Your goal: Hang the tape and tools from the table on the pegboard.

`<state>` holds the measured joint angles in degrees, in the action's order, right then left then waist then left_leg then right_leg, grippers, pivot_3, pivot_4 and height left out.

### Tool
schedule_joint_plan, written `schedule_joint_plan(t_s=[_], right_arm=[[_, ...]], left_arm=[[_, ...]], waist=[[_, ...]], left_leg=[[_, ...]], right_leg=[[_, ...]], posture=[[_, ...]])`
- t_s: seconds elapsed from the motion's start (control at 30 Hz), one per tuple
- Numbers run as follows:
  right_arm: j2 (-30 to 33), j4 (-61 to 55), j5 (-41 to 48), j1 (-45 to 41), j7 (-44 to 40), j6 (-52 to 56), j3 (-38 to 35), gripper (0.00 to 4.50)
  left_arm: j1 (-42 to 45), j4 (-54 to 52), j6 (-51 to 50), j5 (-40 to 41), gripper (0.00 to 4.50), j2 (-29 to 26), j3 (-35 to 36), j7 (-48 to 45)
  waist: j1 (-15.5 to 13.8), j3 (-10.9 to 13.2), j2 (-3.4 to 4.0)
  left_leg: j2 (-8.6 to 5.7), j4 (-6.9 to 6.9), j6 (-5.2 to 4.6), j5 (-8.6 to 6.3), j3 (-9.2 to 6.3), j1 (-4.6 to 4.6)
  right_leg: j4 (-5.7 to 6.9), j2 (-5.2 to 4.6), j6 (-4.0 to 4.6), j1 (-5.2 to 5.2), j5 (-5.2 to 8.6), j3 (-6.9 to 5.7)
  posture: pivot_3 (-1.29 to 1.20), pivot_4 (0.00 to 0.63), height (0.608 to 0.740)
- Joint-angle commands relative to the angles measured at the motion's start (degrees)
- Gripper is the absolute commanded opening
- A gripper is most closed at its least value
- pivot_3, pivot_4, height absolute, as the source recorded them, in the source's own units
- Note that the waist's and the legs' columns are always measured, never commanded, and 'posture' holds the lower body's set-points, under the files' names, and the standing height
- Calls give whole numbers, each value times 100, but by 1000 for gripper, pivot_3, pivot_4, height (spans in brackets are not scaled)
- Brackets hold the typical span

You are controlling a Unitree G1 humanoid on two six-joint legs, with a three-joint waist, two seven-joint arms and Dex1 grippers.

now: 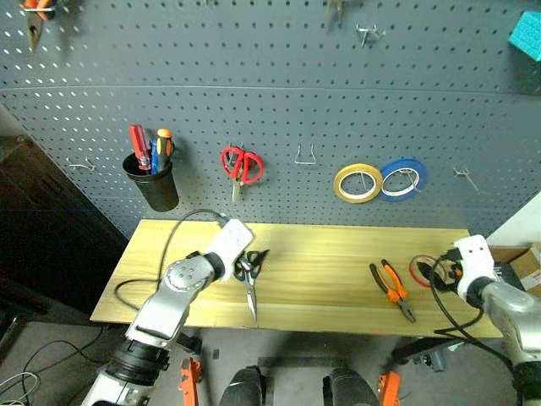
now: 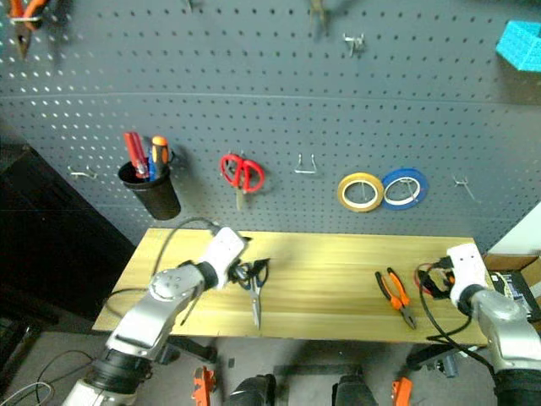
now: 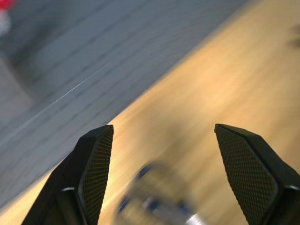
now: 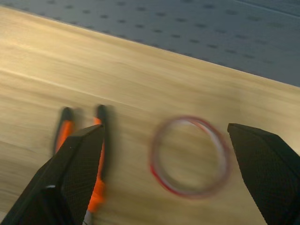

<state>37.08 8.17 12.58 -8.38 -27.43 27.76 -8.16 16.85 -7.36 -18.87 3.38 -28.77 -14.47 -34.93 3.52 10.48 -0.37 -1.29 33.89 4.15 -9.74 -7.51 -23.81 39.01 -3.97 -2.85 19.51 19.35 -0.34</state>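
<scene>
The table (image 1: 338, 279) is lying with its long axis running left to right, its far edge close under the pegboard (image 1: 279, 93).

Toward the left, the left gripper (image 3: 161, 171) is hovering over the dark-blue-handled scissors (image 1: 250, 279) with its fingers (image 3: 96, 168) standing wide apart and gripping nothing. The scissors are lying flat on the wood, long axis running near to far: the handles are pointing toward the pegboard and the blades are pointing at the near edge, the tip stopping just short of it. The left wrist view is showing the blurred handles low between the spread fingers.

The middle of the tabletop is lying bare, leaving open wood between the scissors and the next tool.

Toward the right, the orange-and-black-handled pliers (image 1: 390, 290) are lying slightly slantwise, handles toward the pegboard and nose pointing at the near edge and a little right. Just beside them, apart, the red tape (image 4: 190, 157) is lying flat near the table's right end. The right gripper (image 4: 166, 173) is hovering above it, fingers (image 4: 265, 168) spread wide and empty, the ring sitting between them in the right wrist view.

On the pegboard above, a black cup (image 1: 154, 182), red-handled scissors (image 1: 241, 166), a yellow roll (image 1: 357, 183) and a blue roll (image 1: 402, 178) are hanging.
</scene>
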Motion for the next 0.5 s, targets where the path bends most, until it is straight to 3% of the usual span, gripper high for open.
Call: schedule_joint_plan(t_s=[0.03,0.3,0.5], right_arm=[[80,529,-286,-499,-94,118,264,4500],[118,2881,-1008,-1626,-161,-532,733,4500],[40,3745,-1444,-1996,-557,-903,1218,4500]], left_arm=[[186,-253,119,175,3656,18,-19,-415],[113,-401,231,198,3656,6,-10,-776],[-40,-593,66,433,3656,-39,53,-1094]], waist=[[11,79,-6],[9,253,-20],[25,294,-23]], left_leg=[[0,0,0,0,1,0],[-4,0,-16,-10,8,-21],[-2,1,-17,-10,9,-20]], right_leg=[[0,0,0,0,0,0],[-2,-6,0,19,0,-1],[0,-6,0,20,0,-1]], posture=[[-99,225,740],[-74,235,740],[-70,227,740]])
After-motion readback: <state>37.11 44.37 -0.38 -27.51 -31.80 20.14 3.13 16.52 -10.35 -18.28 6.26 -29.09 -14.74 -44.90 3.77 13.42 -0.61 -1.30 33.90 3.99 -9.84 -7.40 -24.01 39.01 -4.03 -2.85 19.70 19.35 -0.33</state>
